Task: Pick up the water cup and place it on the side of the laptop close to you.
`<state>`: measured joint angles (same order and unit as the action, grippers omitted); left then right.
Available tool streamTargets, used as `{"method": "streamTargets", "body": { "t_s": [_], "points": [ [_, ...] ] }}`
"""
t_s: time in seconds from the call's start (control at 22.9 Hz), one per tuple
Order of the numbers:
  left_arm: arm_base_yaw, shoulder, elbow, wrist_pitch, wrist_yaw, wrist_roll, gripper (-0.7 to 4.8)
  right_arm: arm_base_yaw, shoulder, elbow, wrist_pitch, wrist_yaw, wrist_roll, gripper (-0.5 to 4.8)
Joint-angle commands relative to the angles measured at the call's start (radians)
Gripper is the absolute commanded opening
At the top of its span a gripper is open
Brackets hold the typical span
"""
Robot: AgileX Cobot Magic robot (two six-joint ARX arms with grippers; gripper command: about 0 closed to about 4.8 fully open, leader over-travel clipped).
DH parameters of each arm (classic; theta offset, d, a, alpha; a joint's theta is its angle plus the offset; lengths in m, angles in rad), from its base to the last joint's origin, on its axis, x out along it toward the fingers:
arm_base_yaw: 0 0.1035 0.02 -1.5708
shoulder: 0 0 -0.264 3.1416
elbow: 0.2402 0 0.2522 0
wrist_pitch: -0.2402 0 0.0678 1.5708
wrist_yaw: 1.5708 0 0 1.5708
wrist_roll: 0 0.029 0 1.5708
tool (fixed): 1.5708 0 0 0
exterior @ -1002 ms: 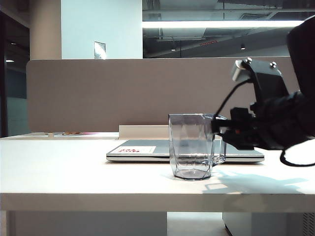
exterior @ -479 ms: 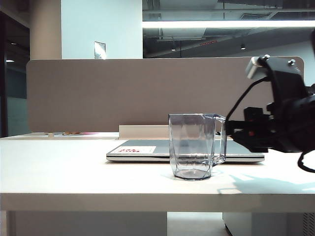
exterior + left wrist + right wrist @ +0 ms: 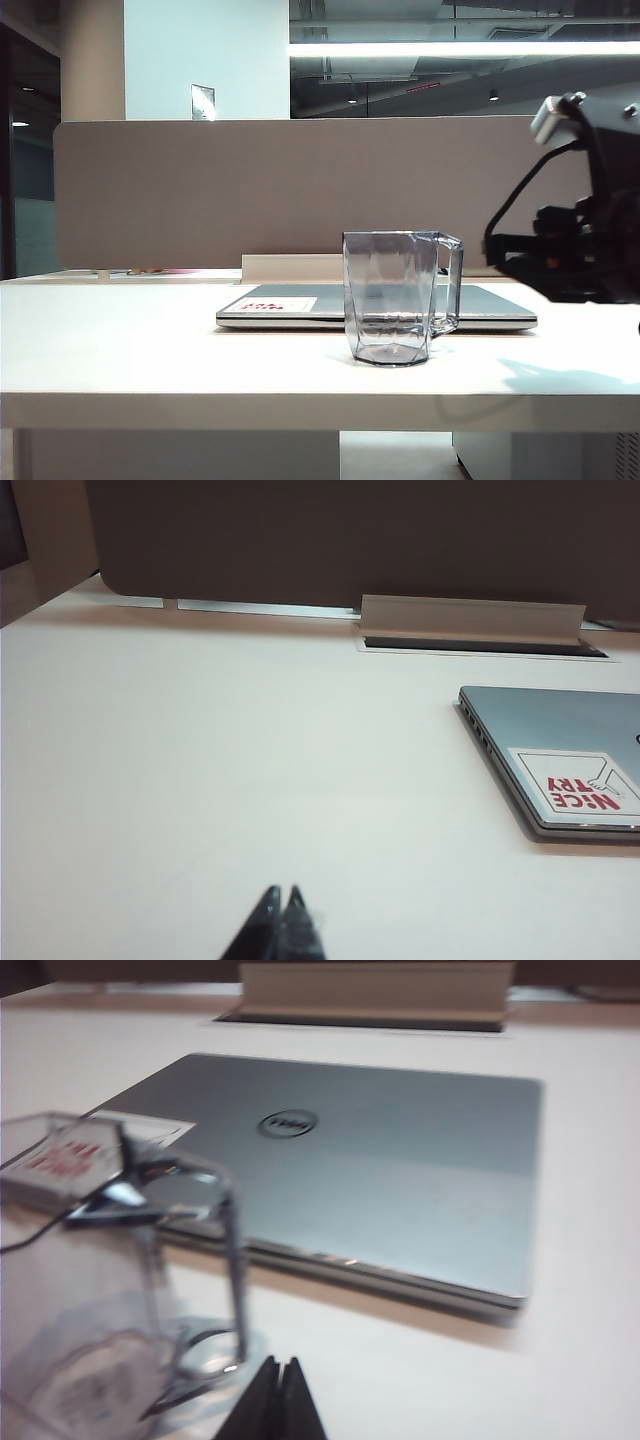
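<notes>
- Water cup (image 3: 392, 298) stands upright on the white table (image 3: 150, 350), in front of the laptop (image 3: 300, 305) on the camera-near side, overlapping the laptop's right-of-centre portion in the exterior view. Cup base sits on the table, not on the lid.
- Cup handle (image 3: 448, 285), a squared loop, points toward 3 o'clock in the exterior view, toward the right arm.
- Laptop is closed and lies flat; the white sticker (image 3: 268, 303) with red print sits on its left end in the exterior view. Round logo (image 3: 287, 1123) is visible on the lid in the right wrist view.
- Right gripper (image 3: 279, 1388): fingertips pressed together, nothing between them. In the right wrist view the tips are near the cup (image 3: 110, 1290), apart from the handle (image 3: 215, 1290), no contact.
- In the exterior view the right arm (image 3: 580, 240) sits at 3 o'clock of the cup, clear of the handle, with a visible gap.
- Left gripper (image 3: 281, 912): fingertips closed together, holding nothing, over bare table (image 3: 200, 780). The laptop's sticker corner (image 3: 570, 785) lies toward 2 o'clock from the tips, well apart.
- Grey partition (image 3: 200, 190) stands behind the table; a raised cable flap (image 3: 470, 620) sits at the table's far edge, behind the laptop.
</notes>
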<state>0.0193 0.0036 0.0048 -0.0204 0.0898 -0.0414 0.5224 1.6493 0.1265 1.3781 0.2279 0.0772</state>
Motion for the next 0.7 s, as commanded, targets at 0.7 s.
{"method": "streamTargets", "body": {
  "t_s": [0.7],
  "points": [
    [0.000,0.000,0.003,0.006,0.004,0.000,-0.03,-0.241,-0.264,-0.127,-0.003,0.145,-0.050,-0.05]
  ]
}}
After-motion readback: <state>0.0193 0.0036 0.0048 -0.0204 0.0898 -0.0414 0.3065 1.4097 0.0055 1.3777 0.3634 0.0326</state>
